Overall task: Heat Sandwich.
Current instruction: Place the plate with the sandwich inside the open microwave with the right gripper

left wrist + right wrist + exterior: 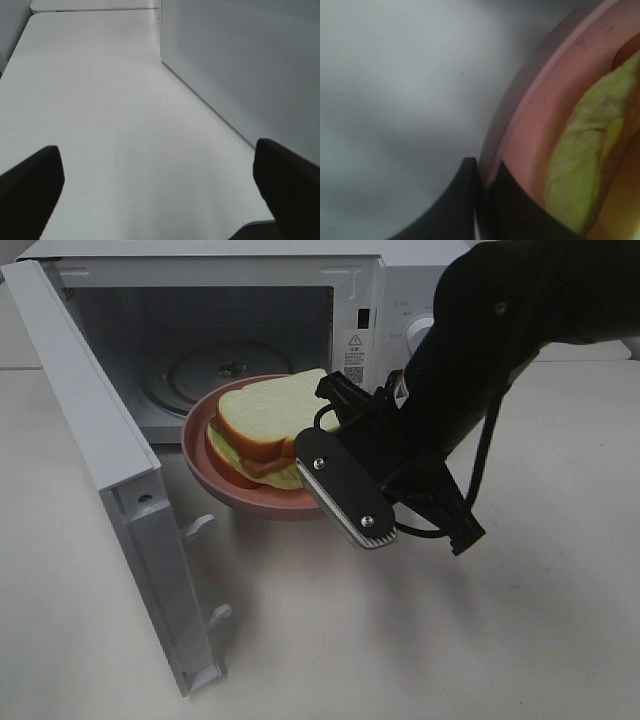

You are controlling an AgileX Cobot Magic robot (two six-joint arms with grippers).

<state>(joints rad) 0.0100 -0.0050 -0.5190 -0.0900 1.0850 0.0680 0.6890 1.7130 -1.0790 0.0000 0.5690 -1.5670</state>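
Beside the right jaws, the sandwich (268, 412) sits on their pinched plate (255, 502).

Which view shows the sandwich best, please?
The exterior high view: nearly the whole sandwich sits on its pink plate. The right wrist view shows only its blurred filling edge; the left wrist view shows none of it.

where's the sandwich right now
Exterior high view, left of centre: the sandwich sits on the pink plate at the mouth of the open microwave, with the right gripper pinching the plate's rim.

A warning-triangle sticker (354, 350) on the microwave (350, 280) front frame carries print too small to read.
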